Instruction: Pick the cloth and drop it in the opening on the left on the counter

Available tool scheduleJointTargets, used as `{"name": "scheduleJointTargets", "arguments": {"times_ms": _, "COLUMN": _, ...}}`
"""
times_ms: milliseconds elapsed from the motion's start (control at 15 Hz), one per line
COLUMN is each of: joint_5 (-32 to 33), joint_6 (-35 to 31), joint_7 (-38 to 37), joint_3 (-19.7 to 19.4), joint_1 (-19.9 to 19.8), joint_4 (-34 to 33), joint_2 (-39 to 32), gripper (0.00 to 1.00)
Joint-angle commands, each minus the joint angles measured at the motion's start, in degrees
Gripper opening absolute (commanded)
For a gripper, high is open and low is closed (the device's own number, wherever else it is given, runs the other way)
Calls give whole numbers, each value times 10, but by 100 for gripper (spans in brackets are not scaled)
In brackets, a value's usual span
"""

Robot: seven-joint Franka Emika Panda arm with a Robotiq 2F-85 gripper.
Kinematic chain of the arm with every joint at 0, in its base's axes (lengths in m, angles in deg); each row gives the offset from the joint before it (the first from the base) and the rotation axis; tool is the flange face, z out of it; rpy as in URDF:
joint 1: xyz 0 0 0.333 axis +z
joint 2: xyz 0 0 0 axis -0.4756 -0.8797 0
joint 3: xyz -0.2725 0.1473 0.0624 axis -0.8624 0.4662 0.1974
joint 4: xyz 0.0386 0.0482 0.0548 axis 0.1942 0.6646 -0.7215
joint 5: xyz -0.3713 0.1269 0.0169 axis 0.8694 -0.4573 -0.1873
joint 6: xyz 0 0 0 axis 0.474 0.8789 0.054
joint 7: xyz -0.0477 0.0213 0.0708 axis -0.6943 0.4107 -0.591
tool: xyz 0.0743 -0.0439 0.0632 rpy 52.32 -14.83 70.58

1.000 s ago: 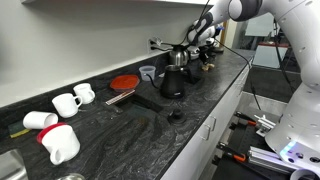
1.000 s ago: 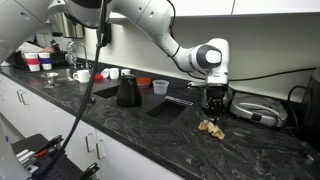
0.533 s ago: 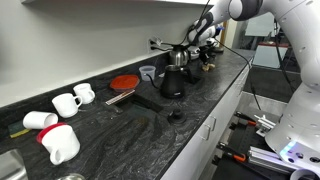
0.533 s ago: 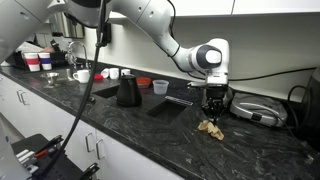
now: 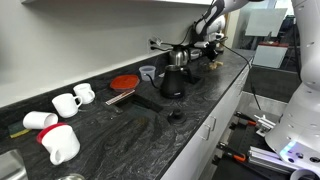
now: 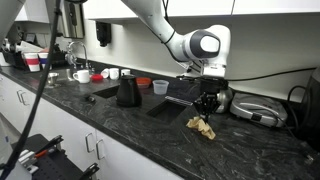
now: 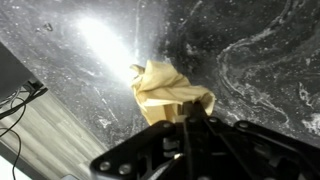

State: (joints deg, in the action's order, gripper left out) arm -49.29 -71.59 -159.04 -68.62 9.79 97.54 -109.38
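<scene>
Your tool (image 6: 204, 112) is clamped on the tan cloth (image 6: 201, 127). The cloth hangs bunched from the fingertips, low over the dark counter (image 6: 110, 125); whether its lower edge touches the counter is unclear.

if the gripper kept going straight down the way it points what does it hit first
The gripper points down with the cloth bunched at its tips, so the cloth would likely press first onto the dark counter right below. How much gap remains is hard to judge.
</scene>
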Motion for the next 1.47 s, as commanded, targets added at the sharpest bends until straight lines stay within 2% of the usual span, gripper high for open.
{"name": "scheduleJointTargets", "arguments": {"times_ms": 0, "joint_5": -8, "joint_6": -18, "joint_7": 60, "joint_3": 9, "joint_1": 6, "joint_4": 106, "joint_2": 95, "gripper": 0}}
{"name": "scheduleJointTargets", "arguments": {"times_ms": 400, "joint_5": -5, "joint_6": -17, "joint_7": 179, "joint_3": 42, "joint_1": 42, "joint_4": 257, "joint_2": 241, "gripper": 0}}
{"name": "scheduleJointTargets", "arguments": {"times_ms": 800, "joint_5": 9, "joint_6": 10, "joint_7": 220, "joint_3": 92, "joint_1": 87, "joint_4": 355, "joint_2": 350, "gripper": 0}}
{"name": "scheduleJointTargets", "arguments": {"times_ms": 867, "joint_5": 8, "joint_6": 17, "joint_7": 224, "joint_3": 98, "joint_1": 89, "joint_4": 366, "joint_2": 363, "gripper": 0}}
{"name": "scheduleJointTargets", "arguments": {"times_ms": 933, "joint_5": 3, "joint_6": 11, "joint_7": 199, "joint_3": 99, "joint_1": 86, "joint_4": 344, "joint_2": 337, "gripper": 1}}
{"name": "scheduleJointTargets", "arguments": {"times_ms": 1400, "joint_5": 5, "joint_6": 8, "joint_7": 213, "joint_3": 106, "joint_1": 86, "joint_4": 369, "joint_2": 363, "gripper": 0}}
